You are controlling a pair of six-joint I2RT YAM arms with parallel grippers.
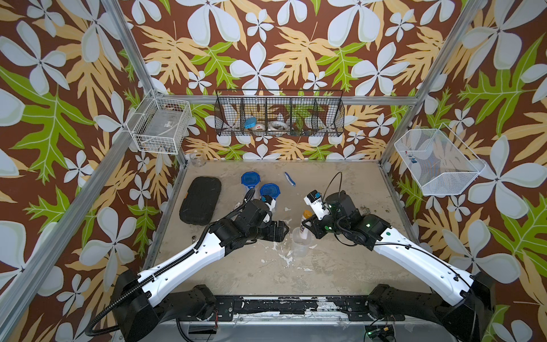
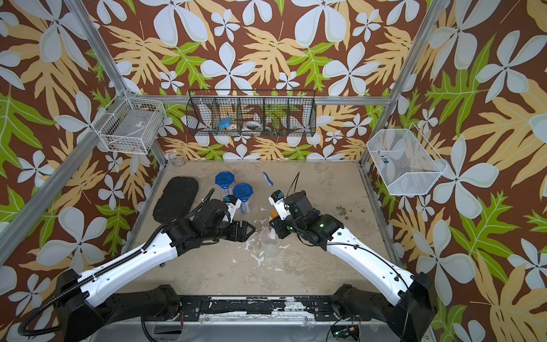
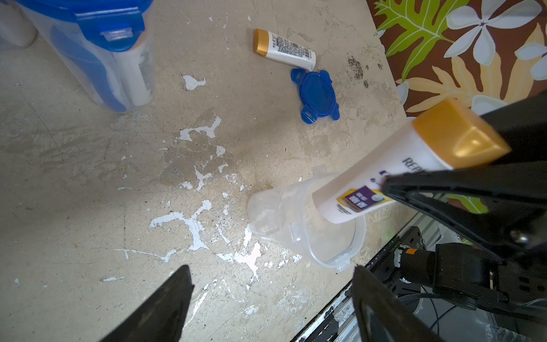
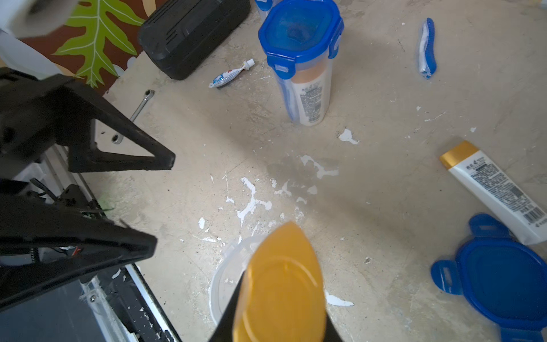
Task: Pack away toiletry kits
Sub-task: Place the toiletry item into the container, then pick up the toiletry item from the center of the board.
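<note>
My right gripper is shut on a white gold-capped bottle, whose lower end dips tilted into the open clear cup standing mid-table. My left gripper is open and empty just left of that cup, apart from it. Two cups with blue clip lids stand further back, filled. A loose blue lid and a second bottle lie to the right of the cup, under the right arm. A toothbrush and a toothpaste tube lie on the table.
A black oblong case lies at the left, with a small wrench near it. A glass jar stands in the back left corner. Wire baskets hang on the left, back and right walls.
</note>
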